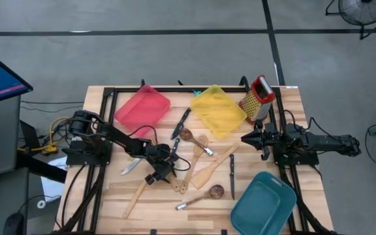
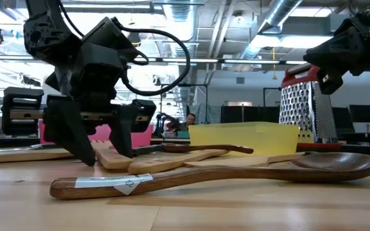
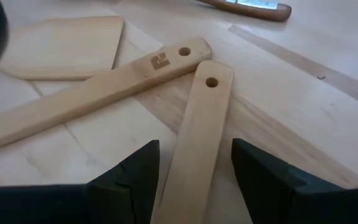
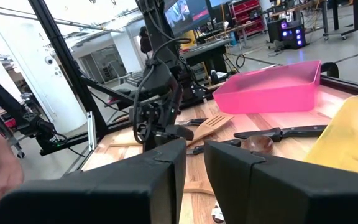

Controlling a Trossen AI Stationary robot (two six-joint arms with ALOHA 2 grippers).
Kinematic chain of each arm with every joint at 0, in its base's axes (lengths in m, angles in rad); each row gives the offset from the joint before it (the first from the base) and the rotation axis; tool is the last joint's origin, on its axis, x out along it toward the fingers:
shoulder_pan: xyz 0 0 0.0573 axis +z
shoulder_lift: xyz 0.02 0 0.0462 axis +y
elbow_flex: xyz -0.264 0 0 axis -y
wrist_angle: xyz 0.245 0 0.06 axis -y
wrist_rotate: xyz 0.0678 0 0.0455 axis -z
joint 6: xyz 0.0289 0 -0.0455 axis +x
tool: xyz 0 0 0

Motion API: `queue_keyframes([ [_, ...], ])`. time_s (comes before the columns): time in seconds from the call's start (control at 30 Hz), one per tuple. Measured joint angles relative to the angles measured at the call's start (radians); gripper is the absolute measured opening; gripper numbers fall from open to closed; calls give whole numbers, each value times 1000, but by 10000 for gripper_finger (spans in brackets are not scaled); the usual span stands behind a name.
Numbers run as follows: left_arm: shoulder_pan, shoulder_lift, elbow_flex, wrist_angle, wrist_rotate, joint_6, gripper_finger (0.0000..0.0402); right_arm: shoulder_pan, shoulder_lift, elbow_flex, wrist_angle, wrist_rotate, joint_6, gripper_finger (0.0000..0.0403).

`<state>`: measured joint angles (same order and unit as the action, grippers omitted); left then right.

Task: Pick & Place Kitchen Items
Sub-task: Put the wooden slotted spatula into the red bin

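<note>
our left gripper [image 3: 194, 177] sits open astride a wooden spatula handle [image 3: 194, 134], nothing lifted yet, and the trays [image 1: 142, 108] look empty, utensils scattered all around.

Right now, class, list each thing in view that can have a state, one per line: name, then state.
left gripper: open, low over the table, fingers astride a wooden spatula handle, not yet closed.
right gripper: nearly shut, empty, raised beside the grater.
box grater: upright.
red tray: empty.
yellow tray: empty.
teal tray: empty.
knife: flat on the table.
</note>
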<state>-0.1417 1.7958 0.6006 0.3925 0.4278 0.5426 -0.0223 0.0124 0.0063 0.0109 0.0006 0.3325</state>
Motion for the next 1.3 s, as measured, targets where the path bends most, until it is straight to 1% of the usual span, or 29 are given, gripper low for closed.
queue_keyframes([
  [0.17,-1,14,4,6,10,26,140,0,0,0,0,0,0,72],
  [0.3,-1,11,4,4,2,30,104,0,0,0,-1,0,0,72],
  [0.4,-1,10,3,7,-5,32,84,0,0,0,-1,0,0,72],
  [0.53,-1,10,3,13,-9,33,71,0,0,0,-2,0,0,72],
  [0.63,-2,2,1,19,-14,31,71,0,0,0,-2,0,0,72],
  [0.7,-2,-14,0,17,-38,31,72,0,0,0,-2,0,0,72],
  [0.83,1,-99,0,29,-116,29,68,0,0,0,-3,0,0,72],
  [0.97,13,-202,0,30,-133,22,68,0,0,0,-3,0,0,72],
  [1.13,38,-371,0,35,-143,-10,68,0,0,0,-3,0,0,72],
  [1.3,93,-572,1,65,-143,-151,69,0,0,0,-3,0,0,72],
])
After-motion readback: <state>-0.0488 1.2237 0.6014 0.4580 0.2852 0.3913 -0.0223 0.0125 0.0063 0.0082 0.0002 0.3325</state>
